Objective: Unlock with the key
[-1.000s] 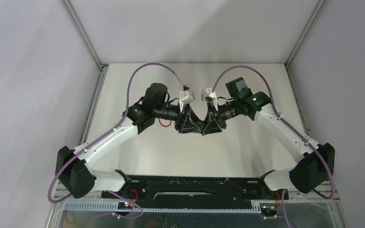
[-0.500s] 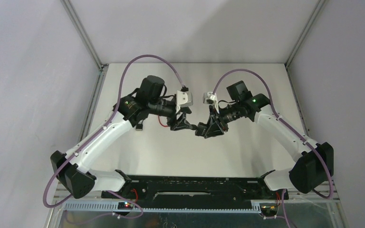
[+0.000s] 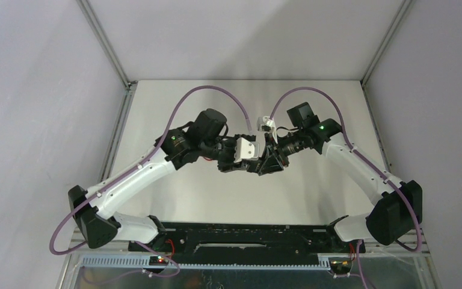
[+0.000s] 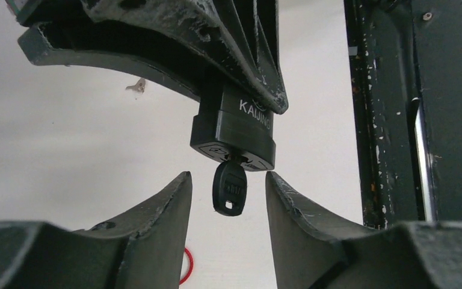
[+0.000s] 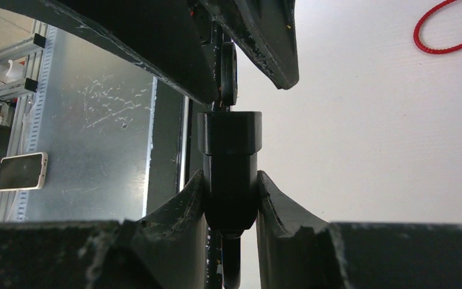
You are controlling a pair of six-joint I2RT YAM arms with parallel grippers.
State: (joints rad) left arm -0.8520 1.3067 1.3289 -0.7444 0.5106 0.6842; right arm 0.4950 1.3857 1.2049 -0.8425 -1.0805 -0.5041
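Left gripper (image 4: 227, 176) first: the jaws are partway open, with the curved black fingers sitting either side of the key (image 4: 229, 191) and a sliver of daylight on both sides. So it's got hold of nothing, going by my left wrist cam.

The key has an oval black plastic head with a small hole at its free end. Its blade is pushed into the keyhole in the end face of the padlock (image 4: 231, 129). That's a chunky matte black padlock with rounded corners and KAIJING in pale lettering on the face.

Right gripper (image 5: 230, 177) is clamped tight on the padlock's body, holding it up off the table (image 4: 66, 150). Both of its scuffed, paint-chipped fingers are pressed flat against the sides.

The table's a smooth off-white surface. A loop of red cord (image 5: 451, 30) lies on it, well apart from the lock. Over at the near edge there's a scratched sheet of bare metal (image 5: 96, 120) with a white-backed phone (image 5: 21, 170) over the rails at its outer edge.
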